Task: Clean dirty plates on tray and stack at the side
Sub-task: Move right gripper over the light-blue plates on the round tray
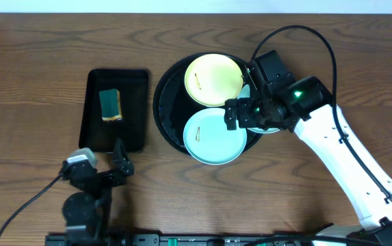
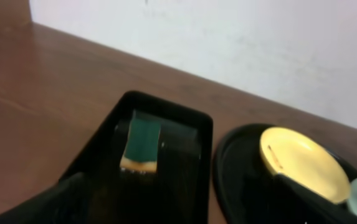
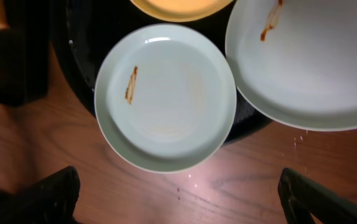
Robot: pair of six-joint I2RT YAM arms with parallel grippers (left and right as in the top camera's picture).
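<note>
**Q:** What state is the right gripper [image 1: 254, 115] in?

**A:** Released. In the wrist view its fingers [image 3: 47, 199] stand wide apart with nothing between them, above the wood tabletop [image 3: 228, 186].

**Q:** Where are the plates relative to it?

**A:** One mint-blue plate [image 3: 166, 96] lies directly ahead, centred between the jaws, and overhangs the near rim of the round black tray [image 1: 172, 113]. The second mint-blue plate [image 3: 309, 62] lies ahead toward the right finger and also crosses that rim. Each bears a brown smear. The yellow plate [image 3: 181, 7] lies farthest ahead.

**Q:** And the left gripper [image 1: 103, 164]?

**A:** Also released and empty. Just ahead of it sits the rectangular black tray [image 2: 166, 104], which holds a green sponge [image 2: 142, 143]. The round tray lies ahead to its right.
</note>
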